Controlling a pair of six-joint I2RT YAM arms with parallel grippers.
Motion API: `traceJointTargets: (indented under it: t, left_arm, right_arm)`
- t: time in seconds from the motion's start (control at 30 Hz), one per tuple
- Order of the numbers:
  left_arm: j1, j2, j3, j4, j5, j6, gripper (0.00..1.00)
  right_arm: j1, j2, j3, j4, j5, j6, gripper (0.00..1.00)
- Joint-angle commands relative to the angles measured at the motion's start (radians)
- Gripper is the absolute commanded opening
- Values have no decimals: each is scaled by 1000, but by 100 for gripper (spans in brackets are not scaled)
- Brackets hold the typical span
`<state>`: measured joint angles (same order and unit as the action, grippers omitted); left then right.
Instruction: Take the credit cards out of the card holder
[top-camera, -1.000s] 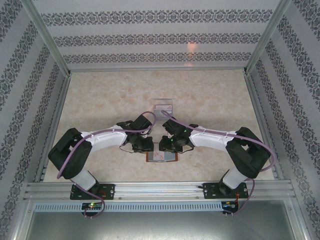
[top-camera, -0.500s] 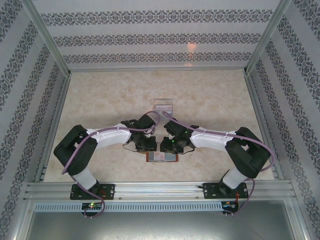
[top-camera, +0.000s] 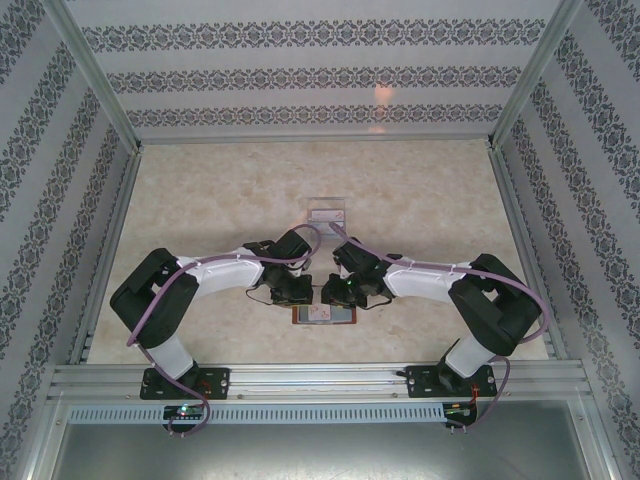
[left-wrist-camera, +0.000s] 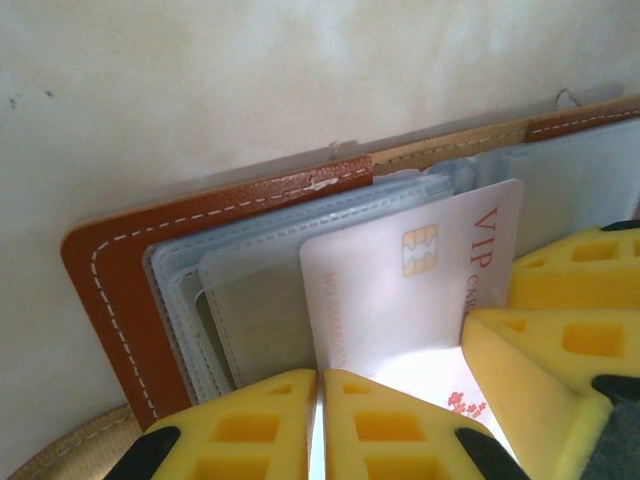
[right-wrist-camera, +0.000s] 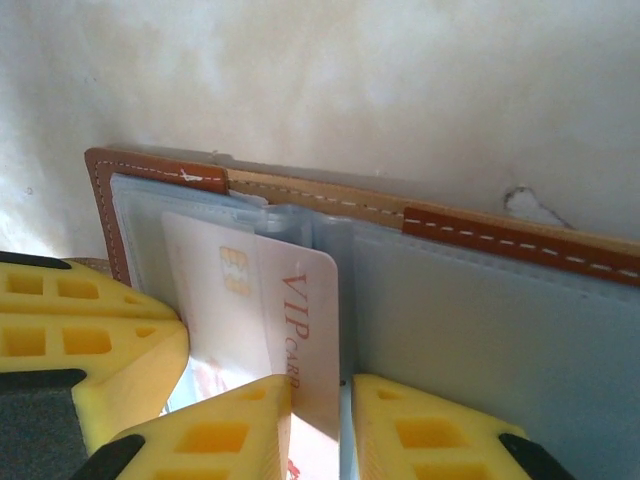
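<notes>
Left end effector (left-wrist-camera: 318, 420) is seen shut. Its two yellow jaws are pressed almost together, with only a thin pale line between them. What is nipped there, if anything, cannot be told. The right end effector (right-wrist-camera: 320, 430) is held a little apart, and a corner of a credit card (right-wrist-camera: 260, 300) is seen between its jaws. Whether that card is squeezed cannot be told.

The card holder (left-wrist-camera: 110, 290) is laid open and flat on the counter (left-wrist-camera: 250, 80), just in front of both end effectors and under their tips. The credit card is found between the two end effectors, lying over the pockets (left-wrist-camera: 250, 300). How much of it is tucked in cannot be told.

The card is judged to be light, thin and stiff, with a smooth, slippery face. It is best taken by the edge nearest the jaws and slid straight out. The pockets look like soft clear plastic and may cling to it. The holder is light too and could be dragged along, so it should be held down beside the card.

The card is white, with a gold chip (left-wrist-camera: 421, 250), red "VIP" letters and a small red pattern near the jaws. The holder is made of reddish-brown leather with pale stitches, and grey-blue see-through pockets are sewn inside.
</notes>
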<state>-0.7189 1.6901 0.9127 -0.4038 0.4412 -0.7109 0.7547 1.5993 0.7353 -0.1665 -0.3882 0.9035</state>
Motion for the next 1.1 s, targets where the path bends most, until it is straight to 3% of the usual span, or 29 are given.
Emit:
traceJointTargets:
  t: [0.0, 0.67, 1.07]
  left_arm:
    - [-12, 50, -38, -18, -14, 9, 11]
    - [-12, 48, -48, -23, -27, 7, 11]
    - [-10, 34, -27, -50, -36, 18, 11]
  right_arm:
    - [-15, 18, -37, 58, -29, 20, 23]
    - [-34, -82, -132, 191, -75, 59, 1]
    - [-89, -158, -108, -99, 42, -95, 0]
